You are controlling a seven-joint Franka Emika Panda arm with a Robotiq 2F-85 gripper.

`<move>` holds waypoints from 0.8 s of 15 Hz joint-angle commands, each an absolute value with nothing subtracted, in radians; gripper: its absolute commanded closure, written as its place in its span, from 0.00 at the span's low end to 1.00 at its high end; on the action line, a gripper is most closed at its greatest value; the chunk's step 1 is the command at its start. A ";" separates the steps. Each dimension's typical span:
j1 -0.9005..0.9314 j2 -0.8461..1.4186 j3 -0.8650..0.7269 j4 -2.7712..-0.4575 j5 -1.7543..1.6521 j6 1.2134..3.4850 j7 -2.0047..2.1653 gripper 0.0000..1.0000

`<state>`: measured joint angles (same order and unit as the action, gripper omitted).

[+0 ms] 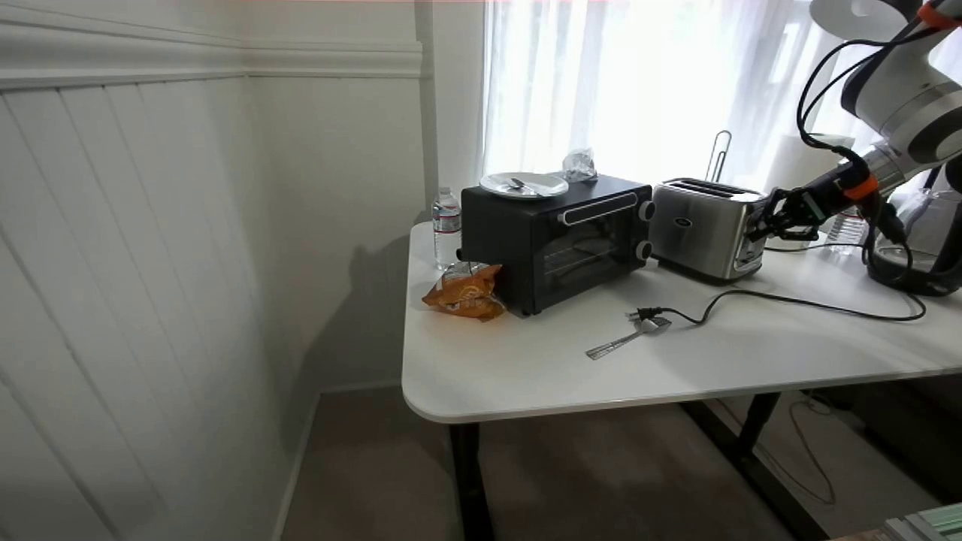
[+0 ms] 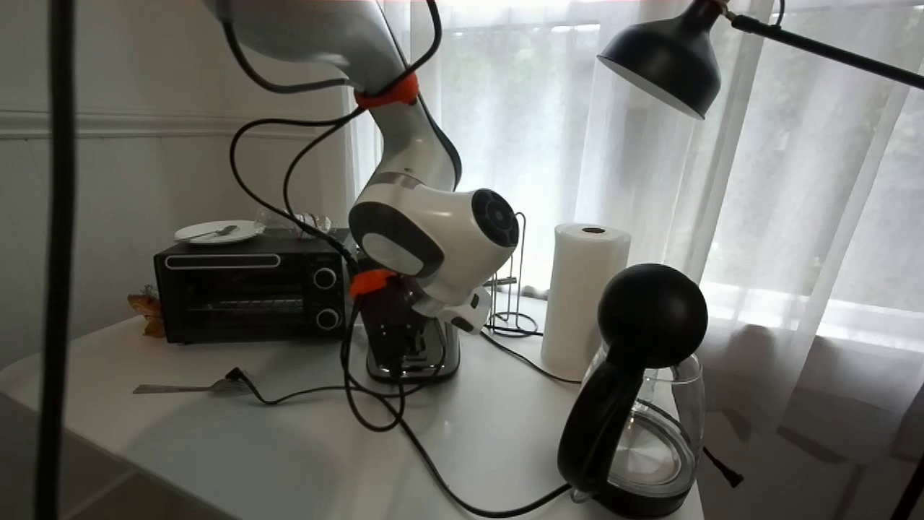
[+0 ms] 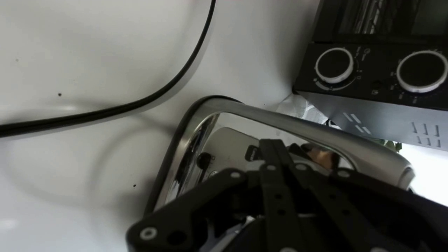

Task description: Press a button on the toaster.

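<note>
The shiny silver toaster (image 1: pixel 688 225) stands on the white table beside the black toaster oven. In an exterior view its lower end (image 2: pixel 450 354) shows below the arm, the rest being largely hidden. My gripper (image 1: pixel 754 231) is at the toaster's narrow end panel. In the wrist view the gripper's (image 3: pixel 272 142) two black fingers are together with nothing seen between them. The fingertips lie right beside a dark button marked "Cancel" (image 3: pixel 251 153) and partly cover it. A black round knob or button (image 3: pixel 203 160) sits lower on the panel. I cannot tell whether the tips touch the panel.
The black toaster oven (image 1: pixel 594 237) bears a plate (image 1: pixel 524 185). A bottle (image 1: pixel 446 225) and an orange bag (image 1: pixel 467 293) stand left of it. A black cord (image 1: pixel 812 300) and fork (image 1: pixel 627 338) lie in front. A paper towel roll (image 2: pixel 583 303) and kettle (image 2: pixel 646 448) stand nearby.
</note>
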<state>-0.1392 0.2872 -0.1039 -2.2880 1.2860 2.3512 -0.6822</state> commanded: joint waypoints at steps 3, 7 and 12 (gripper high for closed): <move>-0.132 0.265 -0.114 -2.293 1.234 2.365 -0.622 0.98; -0.137 0.234 -0.127 -2.310 1.159 2.356 -0.559 0.98; -0.153 0.178 -0.140 -2.326 0.996 2.288 -0.438 0.97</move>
<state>-0.1432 0.2455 -0.1316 -2.2915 1.0804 2.3329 -0.5108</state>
